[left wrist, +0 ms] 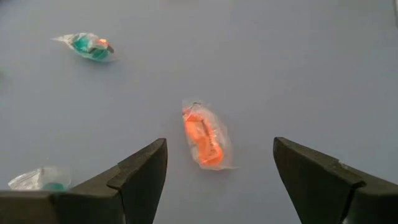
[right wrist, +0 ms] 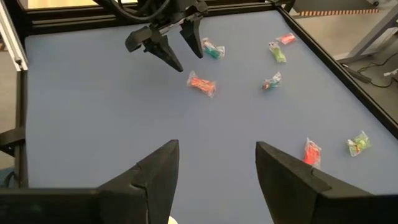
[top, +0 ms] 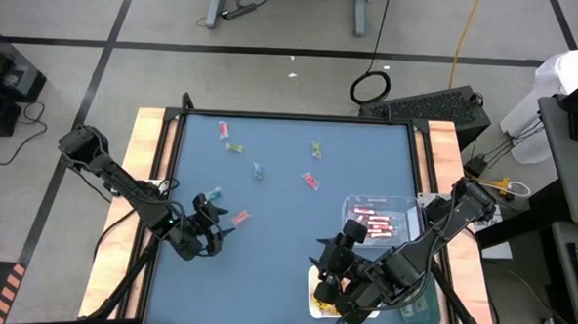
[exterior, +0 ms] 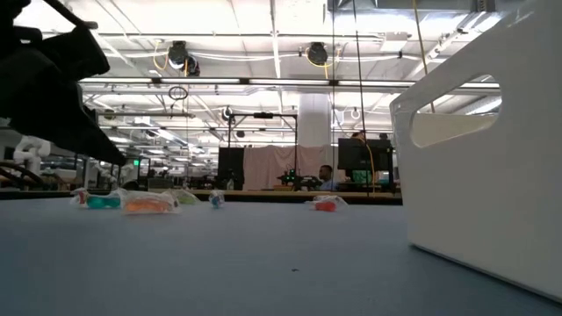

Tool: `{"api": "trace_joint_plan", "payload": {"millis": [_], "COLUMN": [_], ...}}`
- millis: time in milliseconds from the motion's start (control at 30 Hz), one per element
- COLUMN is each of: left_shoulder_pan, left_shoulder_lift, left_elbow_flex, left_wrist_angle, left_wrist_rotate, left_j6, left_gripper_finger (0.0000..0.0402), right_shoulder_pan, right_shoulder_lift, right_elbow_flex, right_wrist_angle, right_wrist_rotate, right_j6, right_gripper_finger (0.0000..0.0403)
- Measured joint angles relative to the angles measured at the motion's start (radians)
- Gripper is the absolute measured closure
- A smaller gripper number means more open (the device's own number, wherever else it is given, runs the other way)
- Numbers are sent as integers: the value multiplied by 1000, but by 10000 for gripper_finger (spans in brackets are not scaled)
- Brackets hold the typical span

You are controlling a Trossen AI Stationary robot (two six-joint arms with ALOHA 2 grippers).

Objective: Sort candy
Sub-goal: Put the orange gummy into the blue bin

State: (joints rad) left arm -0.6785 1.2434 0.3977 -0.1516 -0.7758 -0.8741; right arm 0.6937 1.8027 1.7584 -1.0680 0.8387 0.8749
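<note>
A: Left gripper (left wrist: 217, 171) is hanging wide open over the orange candy (left wrist: 205, 134), holding nothing. The candy is lying on the blue table (top: 285, 250) between the fingers.

B: Risk?

A: The wrapper is lying at a slant to the jaws, so closing could be pinching only loose film and it slips out, or one finger nudges it aside. The teal candy (left wrist: 90, 46) is sitting near; a sweep might drag it.

B: Right gripper (right wrist: 216, 165)?

A: Open, empty, waiting above the yellow-candy tray (top: 314, 298). Other candies are lying scattered farther up the table.
</note>
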Motion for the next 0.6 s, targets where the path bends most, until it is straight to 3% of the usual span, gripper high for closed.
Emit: {"api": "trace_joint_plan", "payload": {"millis": [433, 600], "left_shoulder_pan": [-114, -140], "left_shoulder_lift": [4, 86], "left_elbow_flex": [0, 0], "left_wrist_angle": [120, 107], "left_wrist_rotate": [-50, -184], "left_j6": [19, 18], "left_gripper_finger": [104, 104], "right_shoulder_pan": [2, 2], "right_shoulder_lift": [0, 0], "right_elbow_flex": [0, 0], "right_wrist_angle": [3, 2], "right_wrist_rotate": [-7, -7], "right_j6": [36, 48], "right_gripper_finger": [202, 202]}}
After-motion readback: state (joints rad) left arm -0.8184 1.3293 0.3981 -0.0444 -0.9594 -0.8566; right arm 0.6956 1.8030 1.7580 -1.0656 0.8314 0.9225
